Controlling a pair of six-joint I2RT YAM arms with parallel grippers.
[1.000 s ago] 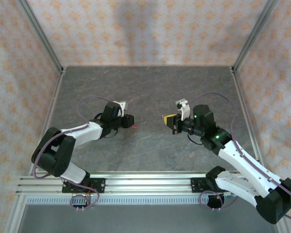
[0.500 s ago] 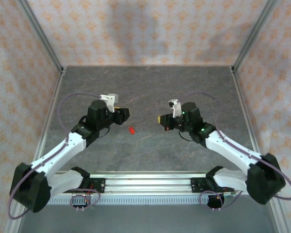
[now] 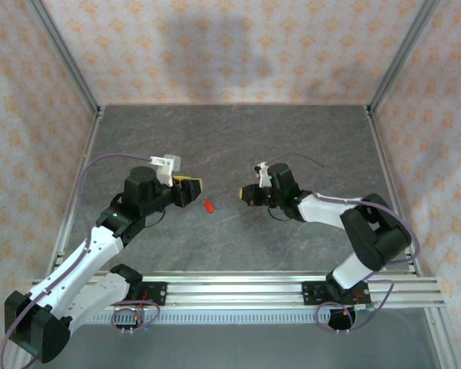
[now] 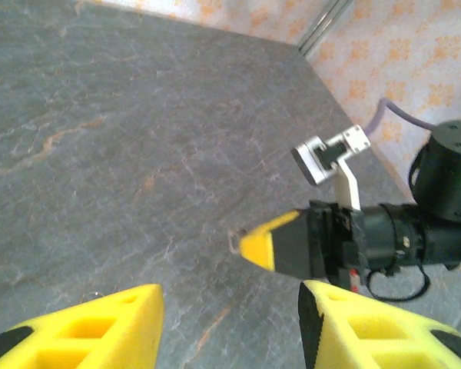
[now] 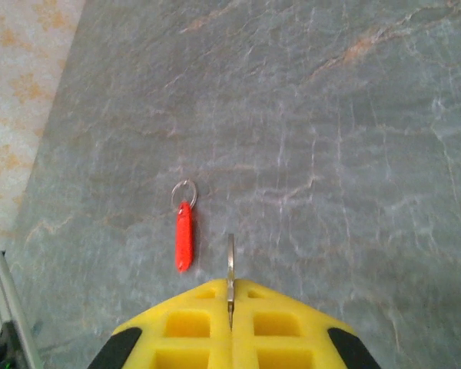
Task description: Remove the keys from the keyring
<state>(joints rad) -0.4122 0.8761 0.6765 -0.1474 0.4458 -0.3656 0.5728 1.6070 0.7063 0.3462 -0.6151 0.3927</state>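
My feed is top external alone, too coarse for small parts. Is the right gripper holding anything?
Observer: Yes. In the right wrist view the right gripper is shut on a thin metal key, edge-on between its fingers.
Operator: And the red tag?
Observer: It lies flat, a small ring on its far end, apart from that gripper.
Operator: Left gripper?
Observer: The left wrist view shows it open, with nothing between its fingers.
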